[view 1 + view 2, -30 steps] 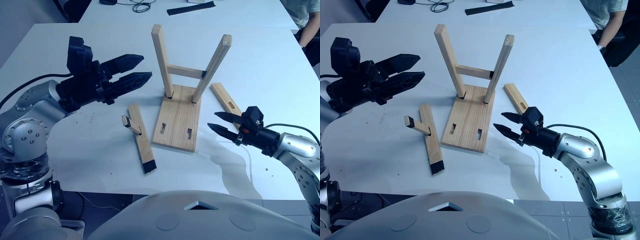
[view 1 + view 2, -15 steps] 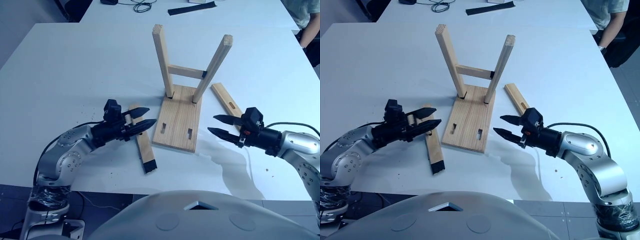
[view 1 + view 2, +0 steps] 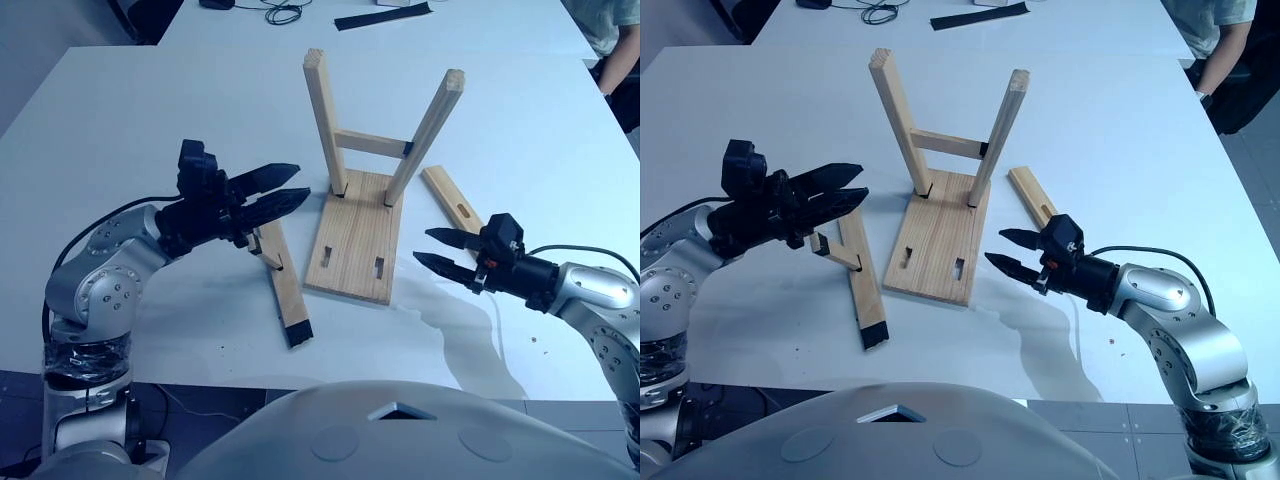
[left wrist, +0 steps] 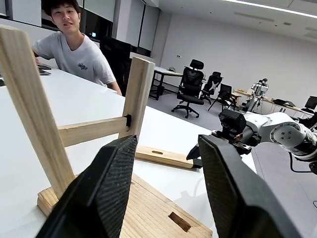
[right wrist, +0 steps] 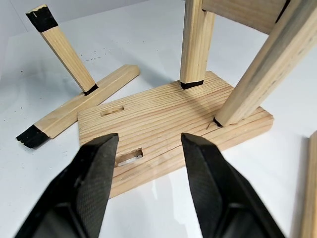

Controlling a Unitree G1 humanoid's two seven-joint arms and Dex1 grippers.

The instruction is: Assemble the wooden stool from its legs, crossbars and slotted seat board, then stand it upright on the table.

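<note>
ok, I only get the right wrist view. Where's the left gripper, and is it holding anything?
Observer: The left gripper is open and empty. It is raised off the table left of the slotted wooden seat board, over the far end of the loose black-tipped wooden leg.
Operator: Any other loose part?
Observer: Yes, a flat wooden piece with a slot lies to the right of the board, just beyond the right gripper.

One slotted seat board point(image 3: 352, 245) is being counted on the desk point(image 3: 150, 110). Two standing legs point(image 3: 325, 120) and two loose legs point(image 3: 283, 285), four altogether, are being counted. Two crossbars point(image 3: 370, 143) and two empty slots point(image 3: 379, 267) are being seen.
</note>
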